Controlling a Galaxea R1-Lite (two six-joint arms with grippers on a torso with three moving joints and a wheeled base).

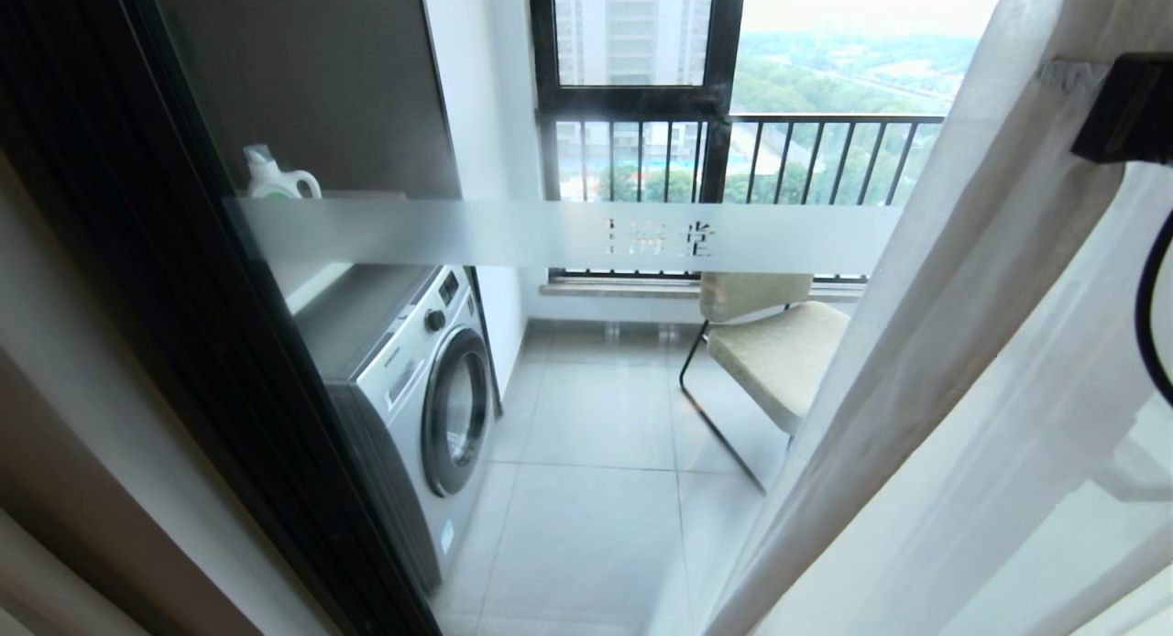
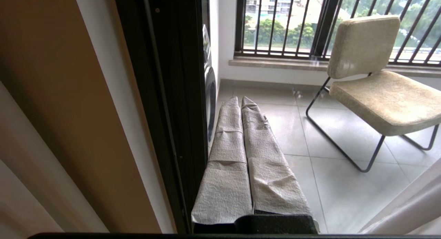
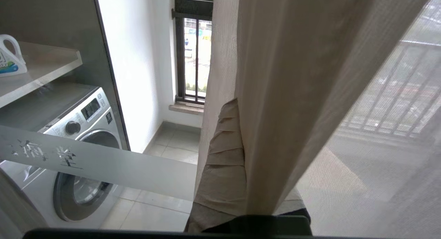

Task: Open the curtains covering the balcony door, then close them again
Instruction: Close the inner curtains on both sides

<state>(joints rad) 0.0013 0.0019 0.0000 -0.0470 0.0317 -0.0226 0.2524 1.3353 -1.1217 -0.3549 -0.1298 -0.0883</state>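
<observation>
The curtains [image 1: 962, 389] hang at the right of the head view as pale cream fabric, drawn aside from the balcony door [image 1: 550, 235]. The door's glass, with its frosted band, stands uncovered inside a black frame [image 1: 183, 297]. My right gripper [image 3: 237, 104] is shut on a thick beige fold of the curtains [image 3: 282, 94]. One taped finger [image 3: 224, 146] shows beside the fold and the other is hidden behind it. The see-through layer [image 3: 379, 128] hangs alongside. A black part of my right arm [image 1: 1127, 109] shows at the curtain's edge. My left gripper [image 2: 240, 99] is parked low by the door frame [image 2: 165, 94], shut and empty.
Behind the glass stand a washing machine [image 1: 431, 389], a shelf with a detergent bottle [image 1: 270, 176] and a beige chair [image 1: 779, 343] on a tiled floor. A black-framed window with railing bars [image 1: 733, 150] closes the far side.
</observation>
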